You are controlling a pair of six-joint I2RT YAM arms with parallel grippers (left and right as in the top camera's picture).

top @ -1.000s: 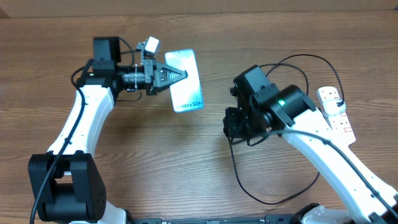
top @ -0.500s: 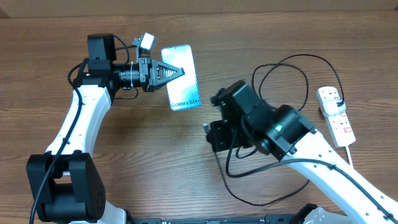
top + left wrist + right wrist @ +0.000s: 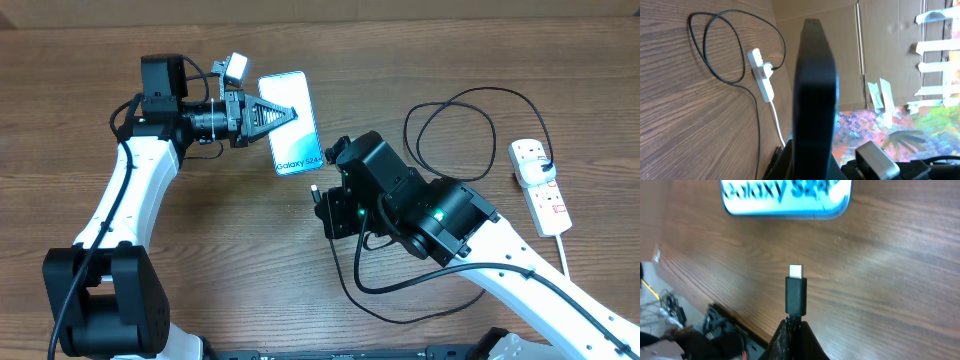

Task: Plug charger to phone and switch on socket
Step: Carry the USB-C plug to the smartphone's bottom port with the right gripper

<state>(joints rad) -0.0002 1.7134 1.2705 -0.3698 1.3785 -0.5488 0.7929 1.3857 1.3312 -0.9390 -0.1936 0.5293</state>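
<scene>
Now the left gripper (image 3: pixel 290 114) is reaching in from the upper left, pinching the phone (image 3: pixel 298 150) by its edge. The right gripper (image 3: pixel 792 330) is pointing up from the bottom middle of its own view, squeezing the charger (image 3: pixel 795 292) tip just below the phone, not touching it. The socket (image 3: pixel 538 185) is lying at the far right.

Wood-grain table (image 3: pixel 250 270) spreads brown under everything. From the left wrist, a cardboard wall (image 3: pixel 880 45) rises behind it, white tape strips (image 3: pixel 935 47) stuck across it, a bright multicoloured sheet (image 3: pixel 875 130) below. Right wrist: blurry cable clutter (image 3: pixel 667 312) past the table's edge.
</scene>
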